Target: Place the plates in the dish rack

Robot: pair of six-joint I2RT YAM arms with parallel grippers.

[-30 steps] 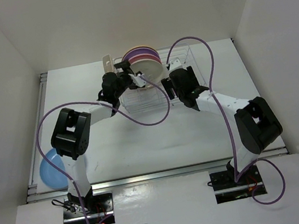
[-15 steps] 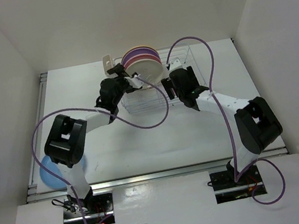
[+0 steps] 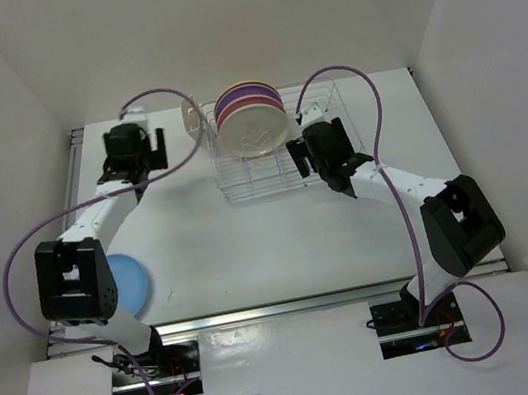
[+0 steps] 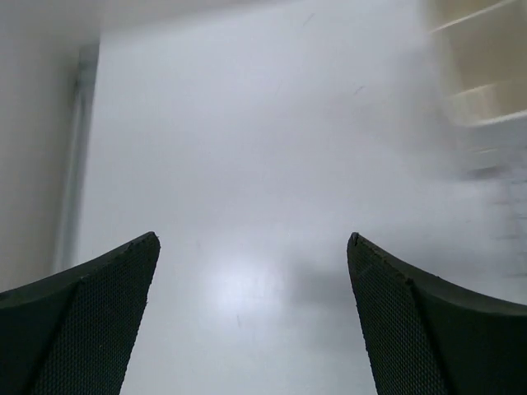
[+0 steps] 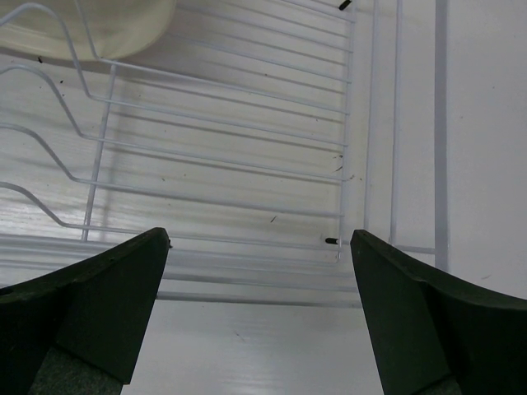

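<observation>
Swung away from the dish rack (image 3: 285,172) since half a second ago, the left claw (image 4: 254,239) now hangs well to the rack's left over the bare matte white desk (image 3: 251,240), and the sky-blue plate (image 3: 129,284) that its arm covered shows its right part instead of its left; the claw's two dark, mesh-textured fingers (image 4: 90,313) stand wide apart with nothing between them, and the rack is only a blur at the right edge of the left wrist view.

Thin silvery-white wire forms the rack, a rectangular grid floor with rows of V-shaped prongs and a low wire wall; a small white cutlery cup (image 3: 193,118) sits at its far-left corner; inside, at the left half, round shallow plates stand upright on edge, packed face to face; the cream plate (image 3: 253,130) is nearest, smooth and glossy, with the pink plate (image 3: 273,102) and lavender plate (image 3: 244,88) showing as rims behind it; the rack's right half holds only bare prongs.

At the rack's near-right side hangs the right claw (image 5: 259,234), its smooth dark fingers spread apart, holding nothing, just above the rack's near wire rim.

Flat on the desk, well to the near-left of the rack, lies the sky-blue plate, partly hidden by the left arm (image 3: 75,280).
</observation>
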